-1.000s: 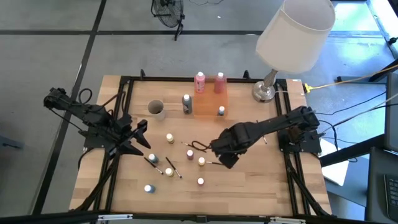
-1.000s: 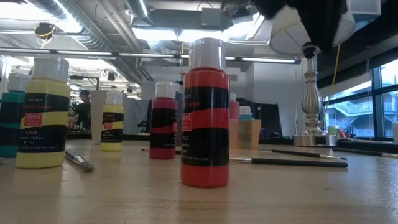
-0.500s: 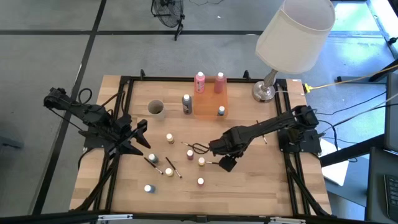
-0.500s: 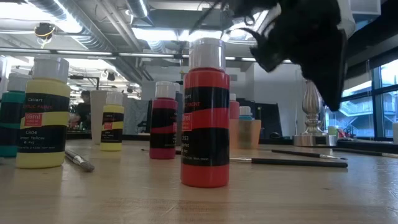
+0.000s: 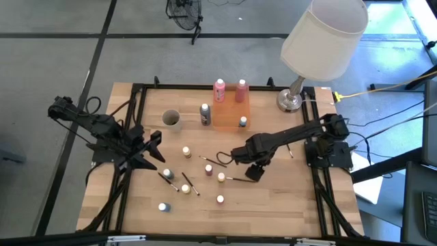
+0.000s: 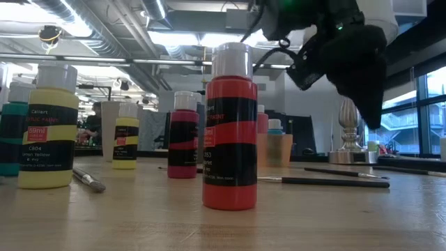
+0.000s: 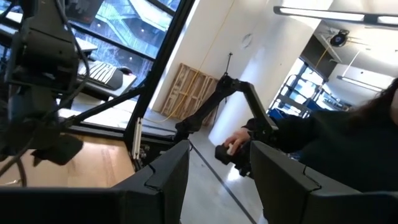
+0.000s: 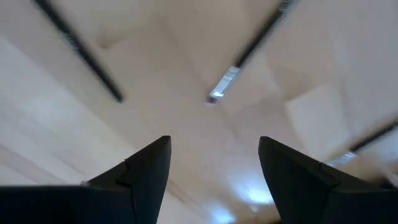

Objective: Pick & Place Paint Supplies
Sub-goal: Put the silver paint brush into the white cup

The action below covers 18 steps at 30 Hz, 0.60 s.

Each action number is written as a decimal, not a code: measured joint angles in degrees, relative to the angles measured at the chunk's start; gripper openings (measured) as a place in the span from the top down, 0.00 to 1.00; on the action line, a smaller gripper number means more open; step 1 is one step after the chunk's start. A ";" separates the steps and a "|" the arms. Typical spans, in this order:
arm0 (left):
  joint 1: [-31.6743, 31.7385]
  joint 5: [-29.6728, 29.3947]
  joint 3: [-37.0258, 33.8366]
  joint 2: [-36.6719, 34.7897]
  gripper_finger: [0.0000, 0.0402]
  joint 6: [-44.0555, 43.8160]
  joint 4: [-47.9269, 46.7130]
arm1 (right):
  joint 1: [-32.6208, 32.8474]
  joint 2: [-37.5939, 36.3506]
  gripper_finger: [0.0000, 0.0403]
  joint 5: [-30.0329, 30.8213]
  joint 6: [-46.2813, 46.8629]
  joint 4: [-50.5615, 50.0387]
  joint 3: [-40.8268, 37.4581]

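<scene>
Small paint bottles stand upright on the wooden table, among them a white-capped yellow one (image 5: 186, 152). Thin dark brushes (image 5: 235, 179) lie flat between them. In the low view a red bottle (image 6: 229, 132) stands nearest. My right gripper (image 5: 254, 172) hangs open, pointing down, just above the table and touching nothing. In its wrist view (image 8: 214, 142) a brush with a silver ferrule (image 8: 249, 50) lies ahead of the fingers. At the table's left my left gripper (image 5: 158, 147) stands raised and open, with nothing between its fingers (image 7: 217, 149).
An orange box (image 5: 229, 109) at the far middle holds pink bottles (image 5: 219, 89) and a small bottle (image 5: 205, 114). A cup (image 5: 172, 119) stands to its left. A big white-shaded lamp (image 5: 321, 41) rests on its metal base (image 5: 290, 101) at the far right.
My right gripper has come down toward the table among the brushes, rolling at the wrist as it sank; it has stayed open. In the low view it has dropped into sight at the upper right.
</scene>
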 joint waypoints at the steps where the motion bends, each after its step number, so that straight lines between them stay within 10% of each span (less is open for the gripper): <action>1: 0.00 -0.01 0.00 -0.02 0.59 0.02 0.38 | -0.34 -0.62 0.38 0.10 -0.53 -1.02 0.00; 12: 0.02 -0.63 0.00 -0.02 0.59 0.02 0.89 | -1.01 -21.11 0.38 1.70 6.78 -1.62 -12.83; 18: 0.02 -2.16 0.00 -0.02 0.59 0.02 0.87 | -1.04 -32.09 0.38 0.79 13.63 20.77 -25.05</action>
